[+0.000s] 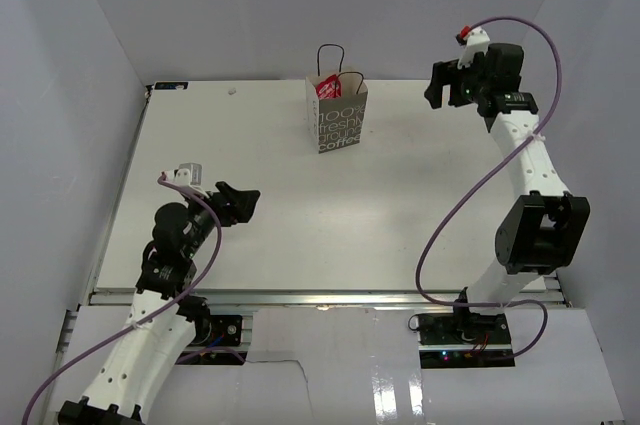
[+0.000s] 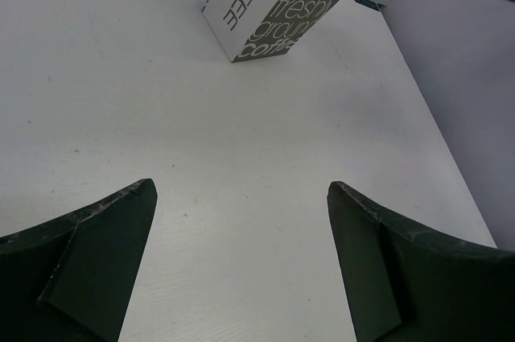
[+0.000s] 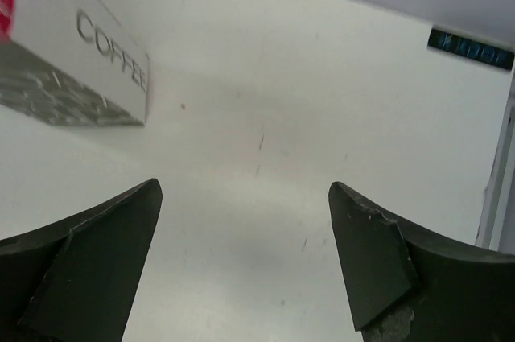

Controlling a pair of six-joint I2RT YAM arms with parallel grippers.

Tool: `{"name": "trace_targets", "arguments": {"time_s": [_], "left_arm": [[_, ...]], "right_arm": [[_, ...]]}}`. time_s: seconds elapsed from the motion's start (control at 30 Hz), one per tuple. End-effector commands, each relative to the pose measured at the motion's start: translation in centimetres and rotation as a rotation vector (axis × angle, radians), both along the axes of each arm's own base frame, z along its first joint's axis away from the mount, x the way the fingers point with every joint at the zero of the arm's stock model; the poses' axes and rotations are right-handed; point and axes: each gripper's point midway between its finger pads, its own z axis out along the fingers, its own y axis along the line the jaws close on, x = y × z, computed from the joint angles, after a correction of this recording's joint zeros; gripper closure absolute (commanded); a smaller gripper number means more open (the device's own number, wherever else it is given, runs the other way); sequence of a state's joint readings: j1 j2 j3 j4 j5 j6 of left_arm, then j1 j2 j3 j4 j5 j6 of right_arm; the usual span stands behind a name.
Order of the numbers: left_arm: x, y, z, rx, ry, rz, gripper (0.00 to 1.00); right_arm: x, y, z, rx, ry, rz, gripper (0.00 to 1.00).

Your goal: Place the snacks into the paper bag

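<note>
While the left tool (image 1: 243,203) sits released and empty over the white counter (image 1: 300,235), the upright grey-brown paper bag (image 1: 338,117) stands well beyond it, a red foil snack packet (image 1: 327,88) showing in its mouth; the right tool (image 1: 437,85), likewise released, hangs right of the bag, apart.
</note>
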State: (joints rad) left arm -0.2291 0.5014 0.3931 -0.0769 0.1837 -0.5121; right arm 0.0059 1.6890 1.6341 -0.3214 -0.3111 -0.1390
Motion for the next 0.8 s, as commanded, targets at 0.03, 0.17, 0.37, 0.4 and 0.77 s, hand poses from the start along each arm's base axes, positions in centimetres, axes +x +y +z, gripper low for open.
{"name": "trace_targets", "arguments": {"time_s": [0.03,0.17,0.37,0.4,0.77], "left_arm": [[0.2,-0.2,2.5,-0.003,-0.050,-0.015,0.02],[0.1,-0.2,2.5,-0.008,-0.049,-0.017,0.02],[-0.1,-0.4,2.8,-0.008,-0.055,-0.031,0.02],[-0.2,-0.4,2.7,-0.008,-0.050,-0.031,0.02],[-1.4,0.3,3.4,-0.016,-0.078,-0.006,0.02]], "right_arm": [[-4.0,-1.9,-4.2,-0.151,0.099,-0.066,0.10],[-6.5,-2.3,-4.9,-0.207,0.080,-0.035,0.10],[-7.2,-2.9,-3.9,-0.165,0.041,-0.118,0.10],[-7.1,-2.9,-3.7,-0.161,0.037,-0.130,0.10],[-6.7,-2.9,-1.2,-0.124,-0.009,-0.154,0.10]]}}
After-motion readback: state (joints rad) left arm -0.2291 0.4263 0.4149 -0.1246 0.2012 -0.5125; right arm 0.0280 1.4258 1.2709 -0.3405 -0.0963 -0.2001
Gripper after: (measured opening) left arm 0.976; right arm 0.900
